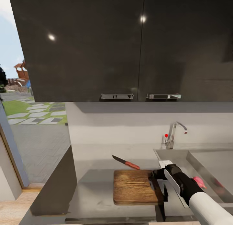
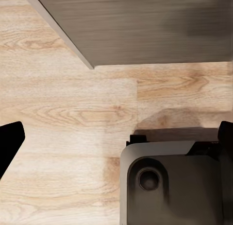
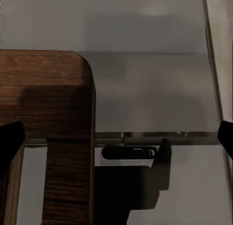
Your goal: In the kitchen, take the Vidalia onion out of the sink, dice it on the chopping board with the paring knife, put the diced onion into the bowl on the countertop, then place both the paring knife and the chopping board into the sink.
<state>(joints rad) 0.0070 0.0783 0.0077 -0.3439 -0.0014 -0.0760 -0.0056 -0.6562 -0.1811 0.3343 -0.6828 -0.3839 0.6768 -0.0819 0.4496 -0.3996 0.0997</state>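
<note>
In the head view, the chopping board (image 1: 136, 186) lies flat on the grey countertop (image 1: 94, 192), below the centre of the picture. The paring knife (image 1: 126, 162) sits at the board's 12 o'clock, just beyond its far edge, with the red handle toward 4 o'clock and the dark blade toward 10 o'clock. Whether it touches the board cannot be told.

The right gripper (image 1: 157, 179) hangs over the board's right edge, at the board's 3 o'clock. In the right wrist view its two dark fingertips (image 3: 10, 140) stand at opposite edges of the picture, set wide apart with nothing between them; the board's rounded corner (image 3: 58, 89) and bare countertop (image 3: 155, 89) lie below.

The sink (image 1: 207, 163) lies at the board's 2 o'clock, with the chrome tap (image 1: 173, 134) and its red dot at the basin's far left corner. The onion (image 1: 198, 181) shows as a pink lump inside the basin, partly hidden behind the right arm.

In the left wrist view, the left gripper's fingertips (image 2: 9, 142) also sit far apart, holding nothing, above light wood floor (image 2: 73, 103) and a dark part of the robot (image 2: 165, 186). Dark wall cabinets (image 1: 97, 47) hang at 12 o'clock.
</note>
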